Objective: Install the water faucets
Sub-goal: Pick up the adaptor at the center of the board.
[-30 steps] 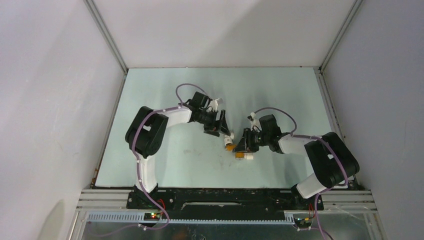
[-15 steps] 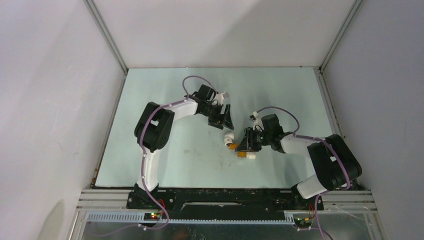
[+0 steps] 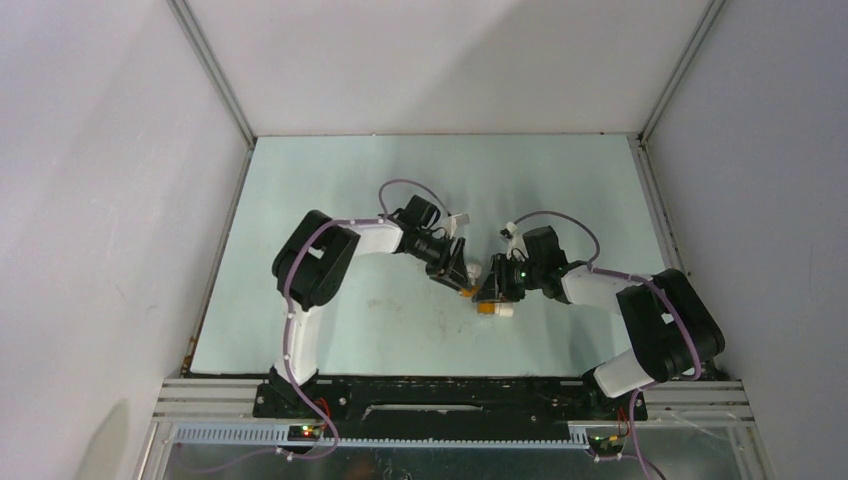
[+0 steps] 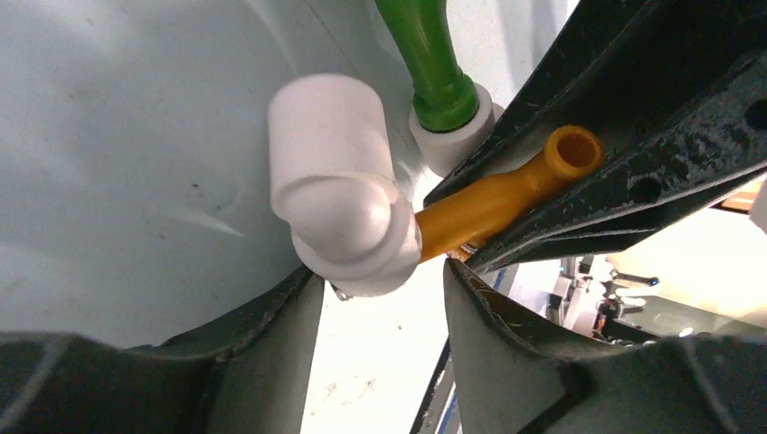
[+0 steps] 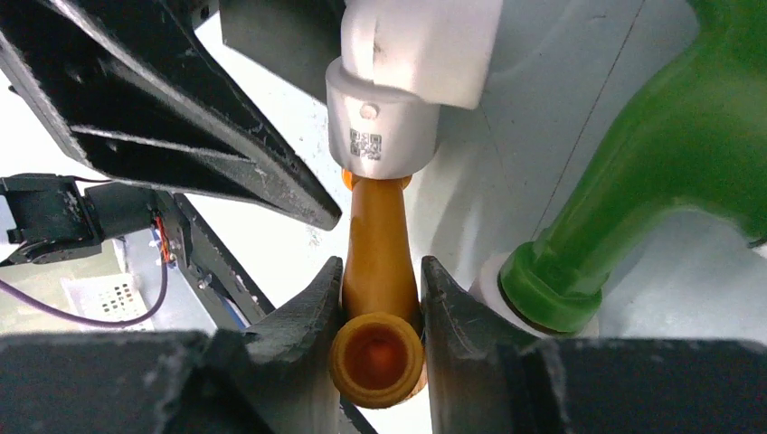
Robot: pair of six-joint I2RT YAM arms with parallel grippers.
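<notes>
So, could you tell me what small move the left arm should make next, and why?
Probably close the left gripper firmly on the white elbow. Its fingers flank the elbow, though contact is unclear, while the right gripper pinches the orange faucet whose end sits in that elbow, so bracing it would let the joint seat.

Top view: even, diffuse overhead light. We see only faint soft shadows on the bench (image 3: 560, 180), and it's sharp throughout, no hotspots. Wrist views are close-range: white elbow (image 4: 335, 172) glares and goes soft, background lower right blown out. Orange faucet (image 5: 380, 253) reasonably crisp, dark foreground blurred.
</notes>
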